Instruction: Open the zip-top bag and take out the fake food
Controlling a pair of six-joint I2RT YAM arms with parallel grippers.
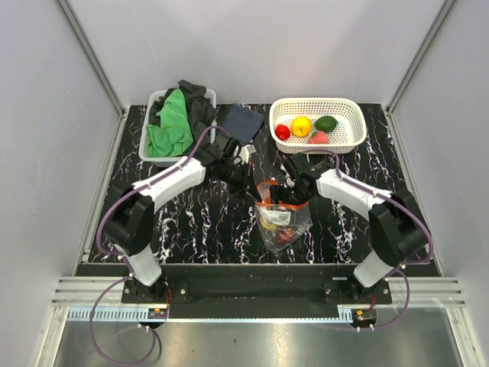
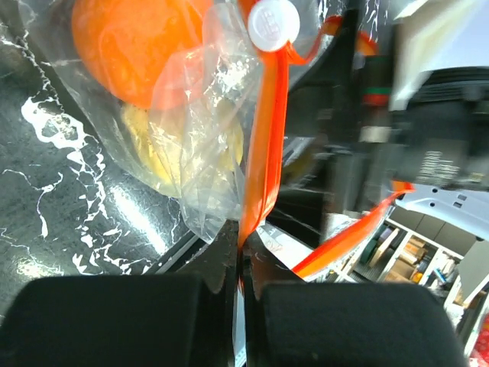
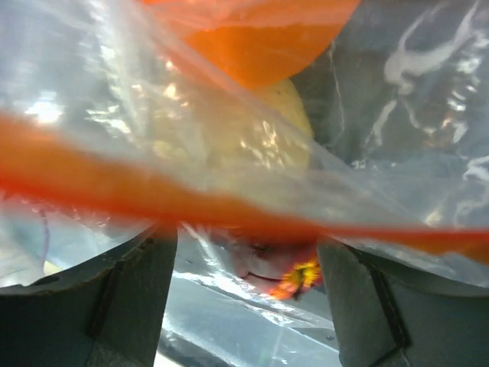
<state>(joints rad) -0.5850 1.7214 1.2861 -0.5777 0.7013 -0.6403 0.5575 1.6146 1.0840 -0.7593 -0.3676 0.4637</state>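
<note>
The zip-top bag (image 1: 281, 222) sits mid-table with an orange piece (image 2: 130, 46) and a yellow piece (image 2: 179, 153) of fake food inside. The left gripper (image 2: 243, 306) has its jaws pressed together on the bag's orange zip strip (image 2: 263, 153). The right gripper (image 3: 243, 256) has its jaws spread, and the strip spans the gap. Farther back, the white basket (image 1: 348, 138) holds red (image 1: 282, 131), yellow (image 1: 302, 125), green (image 1: 326, 123) and pink (image 1: 318, 138) pieces.

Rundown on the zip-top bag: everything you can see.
The zip-top bag is clear, crinkly plastic with a red-orange zip strip and a white slider. It sits mid-way across the black marbled table, between the arms. The left gripper pinches the strip, jaws shut. The right gripper is open, with the strip running across its gap. An orange piece and a yellow piece show inside.
</note>
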